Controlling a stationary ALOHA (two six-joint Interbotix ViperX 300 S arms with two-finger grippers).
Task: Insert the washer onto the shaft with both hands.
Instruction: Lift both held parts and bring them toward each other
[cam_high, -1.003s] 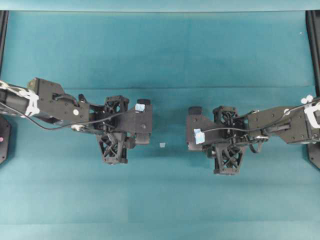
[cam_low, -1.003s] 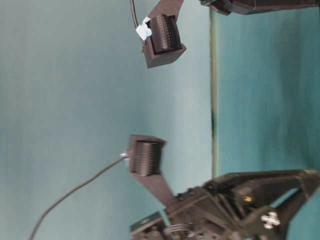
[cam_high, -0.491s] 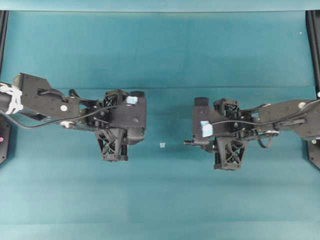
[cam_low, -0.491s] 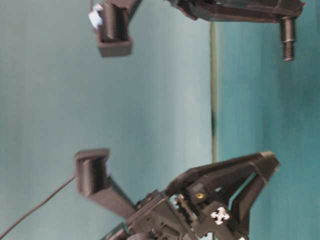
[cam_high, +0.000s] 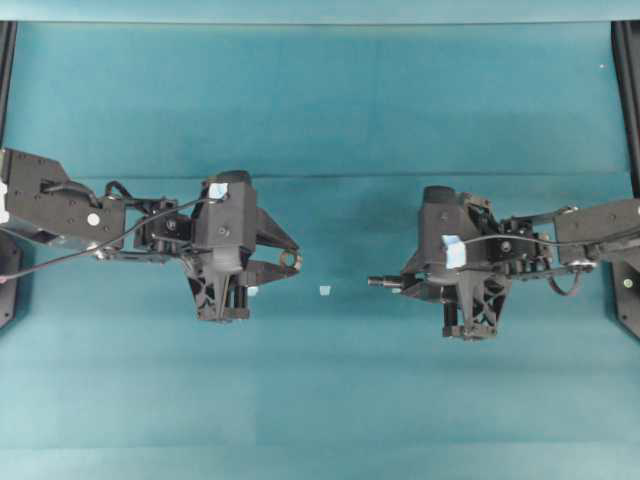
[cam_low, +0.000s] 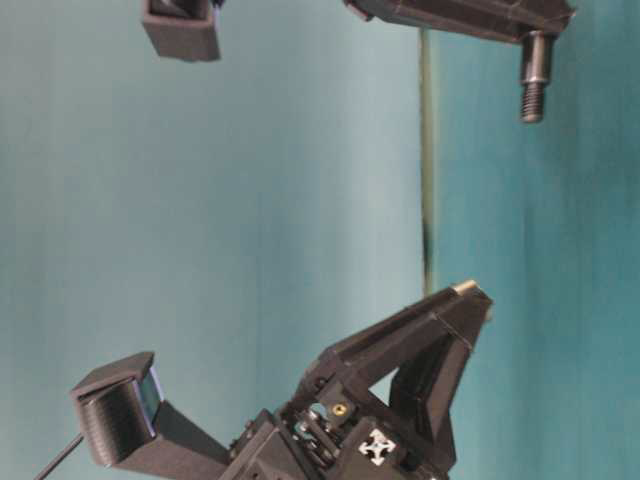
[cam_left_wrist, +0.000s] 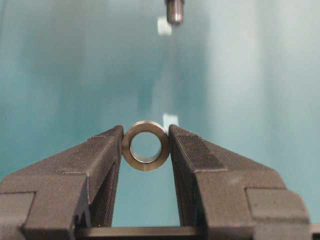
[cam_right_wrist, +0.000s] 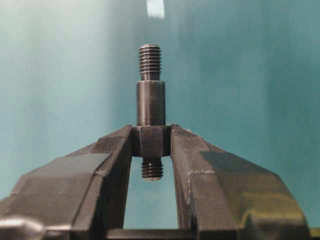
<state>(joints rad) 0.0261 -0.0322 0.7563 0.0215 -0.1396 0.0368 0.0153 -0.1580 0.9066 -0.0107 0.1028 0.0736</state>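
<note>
Left jaws (cam_left_wrist: 146, 146): closed on the washer (cam_left_wrist: 146, 145), its hole faced toward 3 o'clock in the overhead view.
Right jaws (cam_right_wrist: 151, 141): clamped on the shaft (cam_right_wrist: 150, 110); long axis level, threaded tip aimed at 9 o'clock.
Writing: none readable.
Table (cam_high: 320, 400): teal.
</note>
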